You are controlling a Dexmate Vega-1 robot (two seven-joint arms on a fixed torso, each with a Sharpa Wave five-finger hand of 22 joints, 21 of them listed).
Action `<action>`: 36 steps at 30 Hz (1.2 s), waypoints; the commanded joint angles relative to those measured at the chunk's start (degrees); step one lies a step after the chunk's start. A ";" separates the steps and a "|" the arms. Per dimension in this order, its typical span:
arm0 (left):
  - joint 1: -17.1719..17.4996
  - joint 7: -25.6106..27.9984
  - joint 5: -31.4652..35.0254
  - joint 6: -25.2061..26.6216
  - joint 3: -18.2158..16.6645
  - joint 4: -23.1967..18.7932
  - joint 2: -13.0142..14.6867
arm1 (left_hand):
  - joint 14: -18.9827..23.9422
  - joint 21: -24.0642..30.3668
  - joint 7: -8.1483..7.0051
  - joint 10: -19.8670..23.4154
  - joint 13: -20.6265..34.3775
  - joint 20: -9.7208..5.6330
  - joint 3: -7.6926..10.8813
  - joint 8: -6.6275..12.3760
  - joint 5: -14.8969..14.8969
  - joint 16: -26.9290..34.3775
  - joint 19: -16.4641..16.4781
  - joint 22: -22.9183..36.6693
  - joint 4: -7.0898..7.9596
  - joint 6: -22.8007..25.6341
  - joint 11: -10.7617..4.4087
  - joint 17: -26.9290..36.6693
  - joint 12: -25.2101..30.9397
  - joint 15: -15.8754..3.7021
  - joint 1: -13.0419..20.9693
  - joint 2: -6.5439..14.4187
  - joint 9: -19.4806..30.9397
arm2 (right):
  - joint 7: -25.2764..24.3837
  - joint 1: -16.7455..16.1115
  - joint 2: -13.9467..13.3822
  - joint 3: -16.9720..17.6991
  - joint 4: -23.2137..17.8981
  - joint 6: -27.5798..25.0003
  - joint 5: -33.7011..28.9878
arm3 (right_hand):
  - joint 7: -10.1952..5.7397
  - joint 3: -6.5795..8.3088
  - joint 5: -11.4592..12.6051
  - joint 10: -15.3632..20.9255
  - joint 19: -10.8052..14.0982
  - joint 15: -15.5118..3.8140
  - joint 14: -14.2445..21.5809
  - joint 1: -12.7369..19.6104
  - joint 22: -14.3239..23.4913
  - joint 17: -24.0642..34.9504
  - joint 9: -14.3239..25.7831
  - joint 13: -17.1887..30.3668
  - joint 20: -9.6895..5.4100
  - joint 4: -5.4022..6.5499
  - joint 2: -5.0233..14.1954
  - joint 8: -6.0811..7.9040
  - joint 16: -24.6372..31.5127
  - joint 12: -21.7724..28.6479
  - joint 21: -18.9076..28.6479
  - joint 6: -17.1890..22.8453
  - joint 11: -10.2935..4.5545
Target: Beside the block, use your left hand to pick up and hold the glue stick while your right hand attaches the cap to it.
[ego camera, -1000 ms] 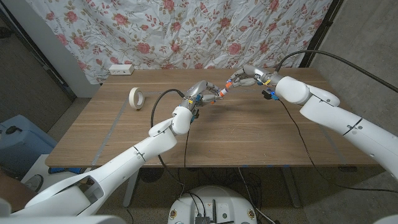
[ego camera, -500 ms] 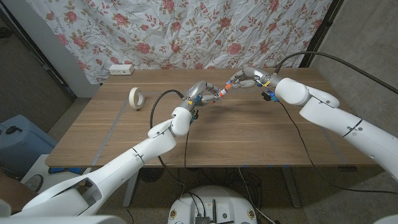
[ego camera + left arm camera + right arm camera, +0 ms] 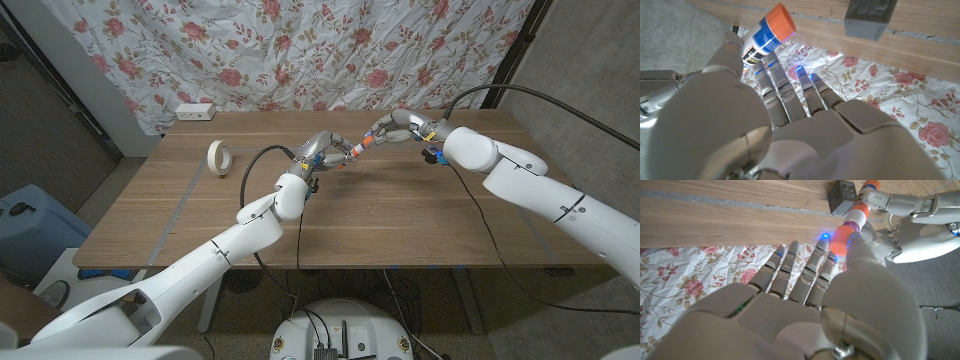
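Orange cap (image 3: 841, 239), light and slick, is pinched by right hand (image 3: 395, 126) at half past one of glue stick (image 3: 764, 36), gripped mid-barrel by left hand (image 3: 325, 150).

I count one glue stick (image 3: 356, 149), one orange cap (image 3: 841, 239), one grey block (image 3: 869, 18), one tape roll (image 3: 220, 156), one power strip (image 3: 195, 111).

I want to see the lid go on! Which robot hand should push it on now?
The right hand: it pinches the orange cap right at the glue stick's end, while the left hand holds the stick up.
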 commanded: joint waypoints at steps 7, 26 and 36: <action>-0.21 0.00 0.20 0.29 -0.07 0.13 -0.29 | 0.39 0.08 2.37 3.67 0.30 -0.06 0.09 0.43 0.20 -0.14 -0.41 0.18 0.16 5.96 -3.57 0.13 0.42 -6.43 -2.69 4.94 1.07 | -0.45 -0.11 0.54 -0.15 0.55 0.10 -0.18 | -0.06 -0.20 -0.21 -0.15 -0.04 -7.03 -0.16 0.07 0.12 0.12 0.26 0.27 0.23 0.03 0.61 0.33 0.24 -0.29 0.07 0.55 0.13; -0.33 0.14 0.15 0.08 0.02 0.47 -0.47 | 0.38 0.08 2.30 3.63 0.30 -0.07 0.08 0.42 0.20 -0.15 -0.43 0.18 0.14 5.94 -3.58 0.12 0.41 -6.40 -2.71 4.93 1.07 | -0.54 -0.27 0.50 -0.36 0.28 -0.18 -0.55 | -0.07 -0.35 -0.25 -0.29 -0.01 -7.01 -0.25 0.03 0.12 0.13 0.30 0.29 0.27 0.03 0.80 0.22 0.33 -0.39 0.07 0.62 0.15; -0.69 0.15 0.16 0.06 0.03 0.84 -0.64 | 0.40 0.09 2.32 3.62 0.30 -0.09 0.07 0.44 0.21 -0.14 -0.43 0.17 0.13 5.96 -3.57 0.13 0.41 -6.40 -2.70 4.94 1.07 | -0.57 0.27 1.07 -0.75 0.95 0.10 -0.82 | -0.08 -0.48 -0.26 -0.36 0.00 -6.97 -0.25 -0.01 0.12 0.12 0.26 0.33 0.31 0.01 0.79 0.07 0.38 -0.40 0.07 0.53 0.15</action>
